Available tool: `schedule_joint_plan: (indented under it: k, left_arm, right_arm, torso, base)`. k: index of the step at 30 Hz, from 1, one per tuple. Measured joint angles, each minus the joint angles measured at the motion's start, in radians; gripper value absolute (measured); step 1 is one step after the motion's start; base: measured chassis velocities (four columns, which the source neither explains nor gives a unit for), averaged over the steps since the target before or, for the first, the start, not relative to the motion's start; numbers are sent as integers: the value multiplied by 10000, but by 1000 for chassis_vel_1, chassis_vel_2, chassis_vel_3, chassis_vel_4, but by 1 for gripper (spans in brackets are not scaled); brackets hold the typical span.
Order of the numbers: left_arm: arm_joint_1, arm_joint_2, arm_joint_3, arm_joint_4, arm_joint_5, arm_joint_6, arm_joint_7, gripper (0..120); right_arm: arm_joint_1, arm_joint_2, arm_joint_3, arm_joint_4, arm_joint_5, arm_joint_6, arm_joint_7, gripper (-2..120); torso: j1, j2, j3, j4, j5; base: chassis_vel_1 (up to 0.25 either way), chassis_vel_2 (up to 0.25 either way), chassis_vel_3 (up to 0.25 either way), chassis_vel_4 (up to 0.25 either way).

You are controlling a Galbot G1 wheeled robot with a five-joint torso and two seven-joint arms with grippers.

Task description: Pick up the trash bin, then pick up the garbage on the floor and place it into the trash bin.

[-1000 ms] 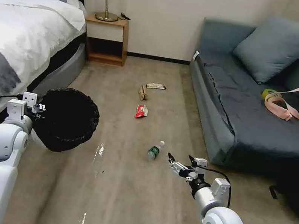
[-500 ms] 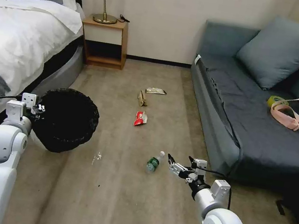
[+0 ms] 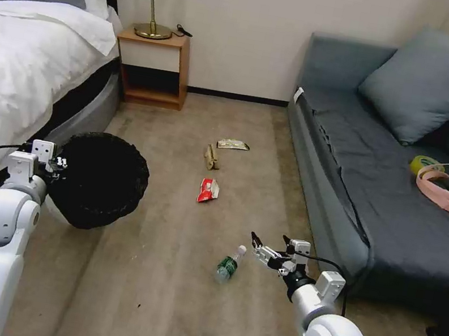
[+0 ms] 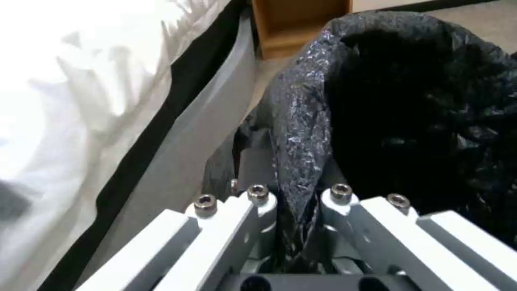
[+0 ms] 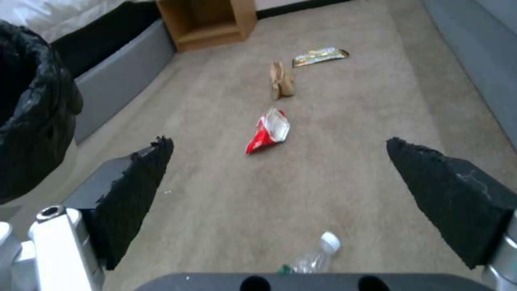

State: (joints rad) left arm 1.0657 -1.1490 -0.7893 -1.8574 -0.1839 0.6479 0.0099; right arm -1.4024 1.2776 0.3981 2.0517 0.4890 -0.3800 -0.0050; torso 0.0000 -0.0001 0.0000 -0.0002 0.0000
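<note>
Fingers (image 4: 258, 202) of left gripper (image 4: 295, 210) pinch trash bin (image 3: 99, 178); right gripper (image 3: 268, 243) gapes above half-hidden bottle (image 5: 318, 256).

Bottle (image 3: 229, 264) lies on the floor nearest the robot; wrapper (image 3: 208, 190), crumpled paper (image 3: 211, 156) and snack wrapper (image 3: 232, 144) lie progressively farther, between bed (image 3: 19, 59) at left and sofa (image 3: 372, 175) at right.

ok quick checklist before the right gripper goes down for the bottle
1. Bin held: ok. Left gripper is shut on the black bag rim of the trash bin.
2. Right gripper open: ok, fingers spread wide.
3. Bottle free: ok, lying alone on the floor.
4. Alignment: not ok. The bottle sits beside and just left of the gripper, not between its fingers.
5. Other litter clear of the reach: ok. Red wrapper lies farther ahead.
6. Bin mouth open: ok.
</note>
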Motion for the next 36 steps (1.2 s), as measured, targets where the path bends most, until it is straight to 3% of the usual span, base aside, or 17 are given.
schedule_joint_plan:
  k: [36]
  left_arm:
    - [-97,-90,25,195,14,-133,24,4]
  right_arm:
    - [459,-498,-879,-924,-455,36,-237,100]
  torso:
    - [0,1,-1,2,1]
  base:
    - [-135,140,139,-138]
